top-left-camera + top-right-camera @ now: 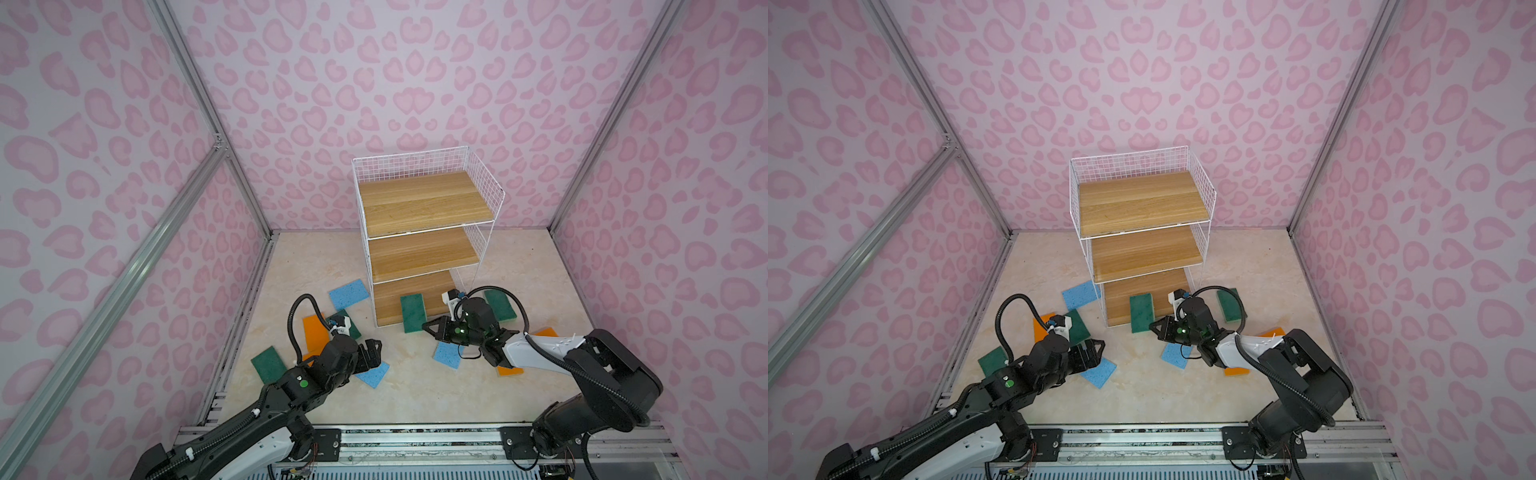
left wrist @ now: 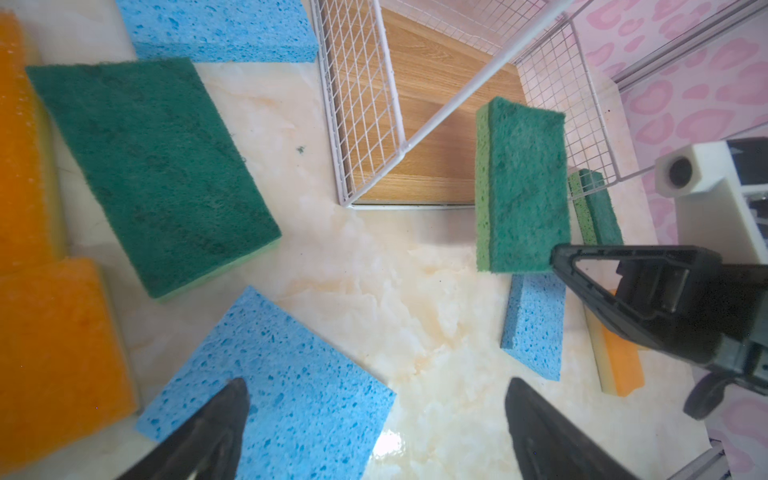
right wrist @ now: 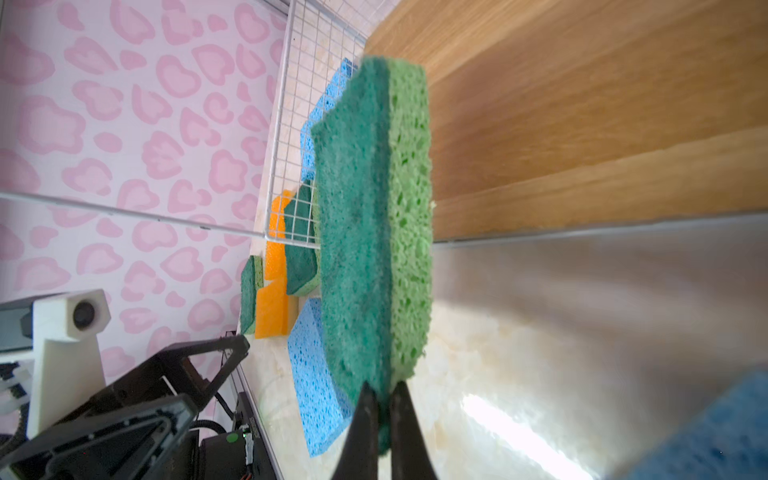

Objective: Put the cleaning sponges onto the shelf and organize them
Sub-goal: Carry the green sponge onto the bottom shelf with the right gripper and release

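Grips a green sponge (image 3: pixel 374 228) by one short end in the right pincer (image 3: pixel 384 392), clamped tight on it. Holds it on edge, dark scouring face beside lighter green foam. Keeps to the lower middle in both top views (image 1: pixel 413 313) (image 1: pixel 1142 312), just in front of the lowest board of the shelf (image 1: pixel 419 203); cannot tell whether touching it. Spreads the left pincer (image 2: pixel 376 386) wide, holding nothing, above a porous blue sponge (image 2: pixel 274 386) lying flat on the counter (image 2: pixel 374 270), lower left of centre in both top views.

Counts four green in all: the gripped one, a far-left green sponge (image 1: pixel 268 364), a half-hidden green sponge (image 1: pixel 354 330) by the left arm, a right-hand green sponge (image 1: pixel 500 305) beside the shelf. Counts three blue: the one under the open pincer, a second blue sponge (image 1: pixel 349 294) left of the shelf foot, a third blue sponge (image 1: pixel 448 355) below the right pincer. Counts four orange, yellow-based and partly covered: an upper orange sponge (image 2: pixel 25 166) and a lower orange sponge (image 2: pixel 54 353) at the left wrist view's left edge, a back orange sponge (image 1: pixel 546 331) and a front orange sponge (image 1: pixel 510 370) under the right arm. Shows one shelf: white wire grid, three stepped oak boards
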Available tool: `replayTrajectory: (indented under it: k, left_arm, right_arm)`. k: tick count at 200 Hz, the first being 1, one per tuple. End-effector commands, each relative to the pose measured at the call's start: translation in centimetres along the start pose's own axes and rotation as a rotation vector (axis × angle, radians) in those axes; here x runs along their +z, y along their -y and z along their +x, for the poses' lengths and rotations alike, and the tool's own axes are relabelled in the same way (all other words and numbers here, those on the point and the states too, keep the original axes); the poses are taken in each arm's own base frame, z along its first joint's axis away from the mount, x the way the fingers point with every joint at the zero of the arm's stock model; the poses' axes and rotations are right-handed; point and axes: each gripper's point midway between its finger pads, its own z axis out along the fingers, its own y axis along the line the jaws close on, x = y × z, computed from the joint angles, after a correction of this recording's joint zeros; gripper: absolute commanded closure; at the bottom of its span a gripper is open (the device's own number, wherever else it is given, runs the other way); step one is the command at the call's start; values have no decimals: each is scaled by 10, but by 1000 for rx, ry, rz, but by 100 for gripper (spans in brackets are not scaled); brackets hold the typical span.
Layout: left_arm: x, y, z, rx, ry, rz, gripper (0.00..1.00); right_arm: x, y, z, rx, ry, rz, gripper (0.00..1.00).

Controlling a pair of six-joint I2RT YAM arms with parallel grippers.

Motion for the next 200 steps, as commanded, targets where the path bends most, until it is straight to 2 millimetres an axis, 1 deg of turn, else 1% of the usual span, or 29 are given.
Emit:
replayTrajectory:
  k: [1,20,44,67,92,141,200]
  left_arm:
    - [-3,-12,1,15,5,-49,3]
    - [-6,-14,0,15,13,-53,3]
    - [-7,-21,1,24,25,-69,3]
    - [-7,-30,5,27,21,-95,3]
    - [-7,-34,7,23,25,-97,3]
    - [-14,-38,1,36,54,-114,3]
    - [-17,-42,-2,38,65,-128,3]
  right_arm:
    - [12,-11,-10,0,17,-35,100]
    - [25,-14,-12,-4,0,-41,100]
    - [41,-23,-14,-23,-26,-57,100]
    - [54,-26,-16,-22,-45,-62,100]
    - [67,-24,-18,-15,-64,-54,100]
    - [87,-23,-21,-5,-97,-48,100]
    - [101,-15,-18,11,-117,-25,100]
